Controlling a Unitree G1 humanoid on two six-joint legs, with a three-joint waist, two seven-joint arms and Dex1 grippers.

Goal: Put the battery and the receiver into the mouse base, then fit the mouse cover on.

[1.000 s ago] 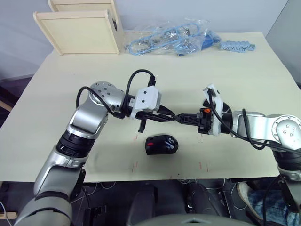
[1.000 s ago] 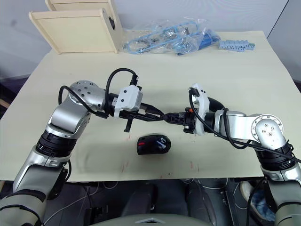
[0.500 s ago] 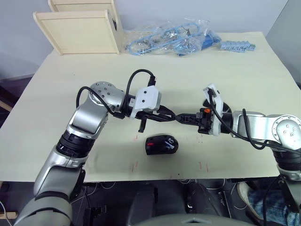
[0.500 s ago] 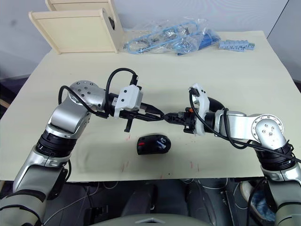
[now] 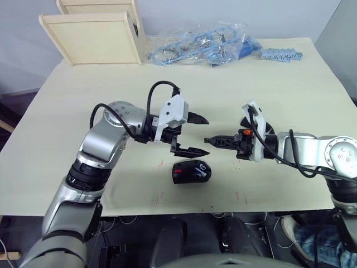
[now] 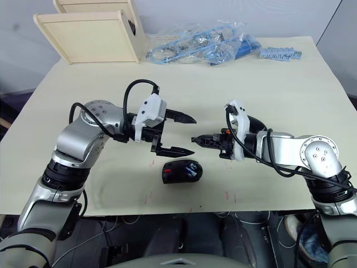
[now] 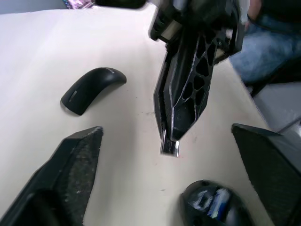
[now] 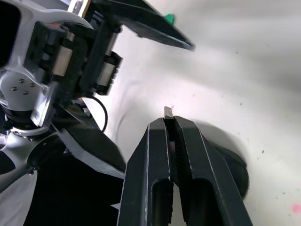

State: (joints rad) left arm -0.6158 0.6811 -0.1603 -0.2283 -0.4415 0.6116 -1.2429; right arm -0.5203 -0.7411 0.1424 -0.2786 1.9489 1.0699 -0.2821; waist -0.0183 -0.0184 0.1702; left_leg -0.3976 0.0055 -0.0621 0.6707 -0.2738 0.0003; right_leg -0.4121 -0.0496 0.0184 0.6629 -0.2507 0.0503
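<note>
Receiver [image 7: 170,148] sits pinched in the right claw [image 5: 208,139] tips, above the mouse base [image 5: 191,171] (battery [image 7: 210,202] already inside); left claw [image 5: 196,135] hangs spread beside. Lower it straight, aligned with its slot.

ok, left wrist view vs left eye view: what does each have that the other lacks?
Left wrist view adds: the mouse cover lying on the table, the blue battery sitting in the mouse base, and the small silver receiver pinched by the shut right gripper. Left eye view adds: wooden boxes and bagged blue cables at the far edge. Shared: mouse base, open left gripper, right gripper.
</note>
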